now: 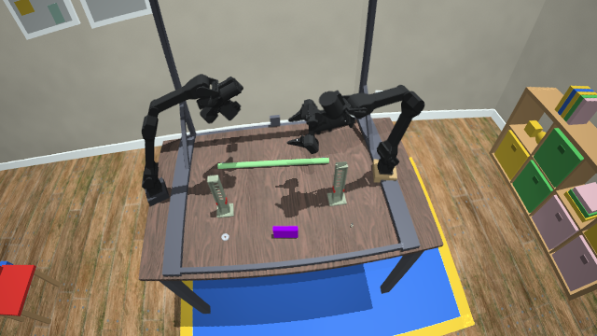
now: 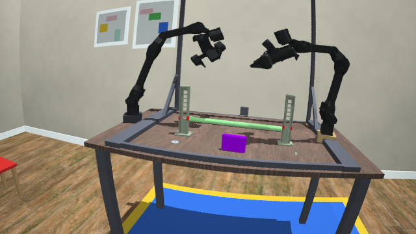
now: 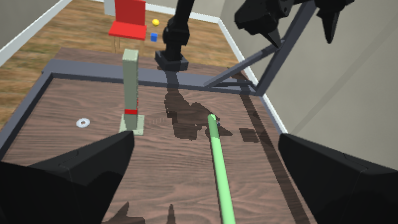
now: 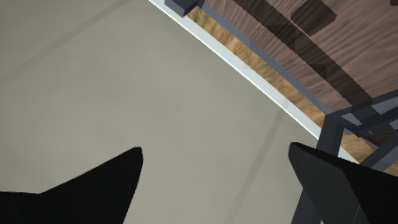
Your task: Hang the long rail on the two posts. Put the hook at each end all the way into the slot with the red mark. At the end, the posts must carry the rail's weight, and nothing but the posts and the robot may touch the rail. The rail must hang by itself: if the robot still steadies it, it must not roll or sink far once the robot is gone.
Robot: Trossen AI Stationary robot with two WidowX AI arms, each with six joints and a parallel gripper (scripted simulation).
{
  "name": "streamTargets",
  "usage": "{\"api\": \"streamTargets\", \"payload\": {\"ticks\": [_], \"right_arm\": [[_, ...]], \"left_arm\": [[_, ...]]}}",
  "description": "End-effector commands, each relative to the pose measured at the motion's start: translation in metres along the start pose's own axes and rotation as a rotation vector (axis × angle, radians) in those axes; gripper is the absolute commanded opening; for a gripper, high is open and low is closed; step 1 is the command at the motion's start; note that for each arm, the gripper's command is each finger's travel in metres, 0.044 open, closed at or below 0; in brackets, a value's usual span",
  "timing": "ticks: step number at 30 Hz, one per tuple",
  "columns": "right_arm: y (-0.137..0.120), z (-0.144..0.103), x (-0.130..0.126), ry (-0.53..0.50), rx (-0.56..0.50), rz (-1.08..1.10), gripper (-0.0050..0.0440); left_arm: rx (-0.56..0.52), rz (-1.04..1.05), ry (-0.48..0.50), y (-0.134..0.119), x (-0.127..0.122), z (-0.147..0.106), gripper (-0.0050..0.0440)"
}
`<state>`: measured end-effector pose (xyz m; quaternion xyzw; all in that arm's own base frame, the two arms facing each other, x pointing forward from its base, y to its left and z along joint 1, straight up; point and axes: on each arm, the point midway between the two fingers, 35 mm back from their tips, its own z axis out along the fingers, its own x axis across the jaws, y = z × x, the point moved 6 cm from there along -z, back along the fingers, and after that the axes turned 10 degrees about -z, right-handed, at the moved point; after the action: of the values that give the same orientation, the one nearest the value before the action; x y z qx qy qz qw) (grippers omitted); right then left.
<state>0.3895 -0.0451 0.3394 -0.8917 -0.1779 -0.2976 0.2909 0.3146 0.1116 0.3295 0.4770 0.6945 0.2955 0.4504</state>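
The long green rail lies flat on the table top, behind the two posts; it also shows in the exterior view and in the left wrist view. Two pale green slotted posts stand upright, each with a red mark low down. My left gripper is open and empty, high above the rail's end near the tan-based arm. My right gripper is open and empty, high over the other side, facing the wall.
A purple block and a small white washer lie in front of the posts. A small grey box sits at the back edge. A raised grey frame borders the table, with two tall poles at the back.
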Motion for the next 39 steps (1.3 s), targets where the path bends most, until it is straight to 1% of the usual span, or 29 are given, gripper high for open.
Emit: {"api": "streamTargets", "payload": {"ticks": [1, 19, 22, 25, 28, 30, 32, 34, 37, 39], "right_arm": [[-0.007, -0.008, 0.003, 0.018, -0.01, -0.022, 0.044], [-0.007, -0.008, 0.003, 0.018, -0.01, -0.022, 0.044], [-0.01, -0.009, -0.001, -0.002, -0.045, -0.063, 0.044], [-0.006, -0.008, -0.013, -0.071, -0.133, -0.161, 0.044], [-0.001, -0.008, -0.029, -0.175, -0.241, -0.289, 0.044], [0.001, -0.009, -0.038, -0.236, -0.291, -0.353, 0.044], [0.004, -0.01, -0.046, -0.296, -0.337, -0.415, 0.044], [0.004, -0.01, -0.046, -0.296, -0.337, -0.415, 0.044], [0.007, -0.012, -0.059, -0.395, -0.4, -0.509, 0.044], [0.009, -0.014, -0.07, -0.484, -0.447, -0.585, 0.044]], "left_arm": [[-0.024, 0.011, -0.004, 0.006, -0.004, -0.006, 0.044], [-0.024, 0.011, -0.004, 0.006, -0.004, -0.006, 0.044], [-0.012, 0.029, 0.017, 0.003, -0.007, -0.011, 0.044], [0.047, 0.058, 0.086, -0.011, -0.01, -0.018, 0.044], [0.116, 0.105, 0.175, -0.026, -0.016, -0.029, 0.044], [0.153, 0.13, 0.223, -0.034, -0.019, -0.035, 0.044], [0.188, 0.153, 0.267, -0.042, -0.022, -0.04, 0.044], [0.188, 0.153, 0.267, -0.042, -0.022, -0.04, 0.044], [0.239, 0.178, 0.336, -0.055, -0.027, -0.046, 0.044], [0.282, 0.208, 0.393, -0.065, -0.03, -0.052, 0.044]]}}
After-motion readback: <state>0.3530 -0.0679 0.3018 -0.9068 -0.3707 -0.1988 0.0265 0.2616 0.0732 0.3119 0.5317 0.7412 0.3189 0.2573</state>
